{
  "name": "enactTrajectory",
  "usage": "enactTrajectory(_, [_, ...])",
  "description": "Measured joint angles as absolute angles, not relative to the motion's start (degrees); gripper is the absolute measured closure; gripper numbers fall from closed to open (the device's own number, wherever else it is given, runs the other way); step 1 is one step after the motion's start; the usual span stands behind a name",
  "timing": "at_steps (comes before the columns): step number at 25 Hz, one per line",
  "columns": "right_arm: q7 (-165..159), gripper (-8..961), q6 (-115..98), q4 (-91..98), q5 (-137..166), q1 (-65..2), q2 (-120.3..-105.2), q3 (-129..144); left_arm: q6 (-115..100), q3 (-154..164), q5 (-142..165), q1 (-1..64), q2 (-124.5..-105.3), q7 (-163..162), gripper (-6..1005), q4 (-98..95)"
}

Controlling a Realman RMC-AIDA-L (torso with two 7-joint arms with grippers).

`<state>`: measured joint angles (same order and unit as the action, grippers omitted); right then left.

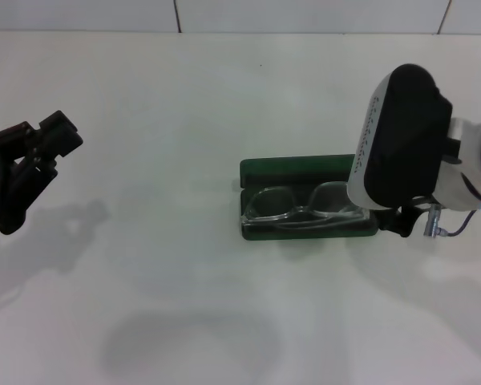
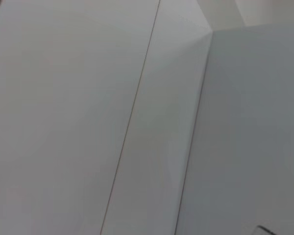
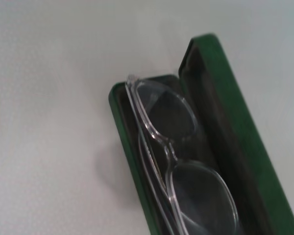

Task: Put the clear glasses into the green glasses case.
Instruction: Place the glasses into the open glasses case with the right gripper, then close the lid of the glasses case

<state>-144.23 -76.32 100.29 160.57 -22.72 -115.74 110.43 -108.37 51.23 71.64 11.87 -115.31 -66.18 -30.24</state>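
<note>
One clear glasses resting in open green glasses case; right gripper alongside, finger state indiscernible; left gripper parked, nearly closed; best withdrawn straight upward.

clear glasses: 1 | green glasses case: 1 | robot arms: 2

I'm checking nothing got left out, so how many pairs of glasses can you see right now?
1. The clear glasses lie in the open green glasses case, beside the right arm's wrist. None elsewhere on the table; that wrist hides the case's end.
</note>
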Motion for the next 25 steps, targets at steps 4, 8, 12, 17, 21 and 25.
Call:
enactTrajectory(4, [-144.2,916,-77.7,103.2,160.6,-21.6,-115.71,110.2,-108.4,51.2,71.6,12.1,-115.31,-66.2,848,-30.2])
enactTrajectory(8, [-143.7,916,-77.7,105.3,160.3,-20.5,-115.66,110.0,-108.5,51.3,71.6,12.4,-115.31,-66.2,848,-30.3])
enactTrajectory(12, [-143.5,915,-77.2,107.8,159.7,-20.2,-115.66,110.0,-108.5,51.3,71.6,12.6,-115.31,-66.3,848,-30.5])
enactTrajectory(17, [-142.8,914,-76.9,110.2,157.8,-20.1,-115.67,109.9,-108.6,51.3,71.6,12.8,-115.31,-66.2,848,-30.6])
enactTrajectory(21, [-141.2,913,-74.8,111.8,154.2,-19.3,-115.61,107.9,-108.6,51.3,71.6,12.9,-115.19,-66.3,848,-30.5])
enactTrajectory(25, [-136.6,912,-70.5,113.4,146.5,-16.9,-115.71,101.7,-108.6,51.6,71.6,13.5,-114.93,-66.9,847,-30.8])
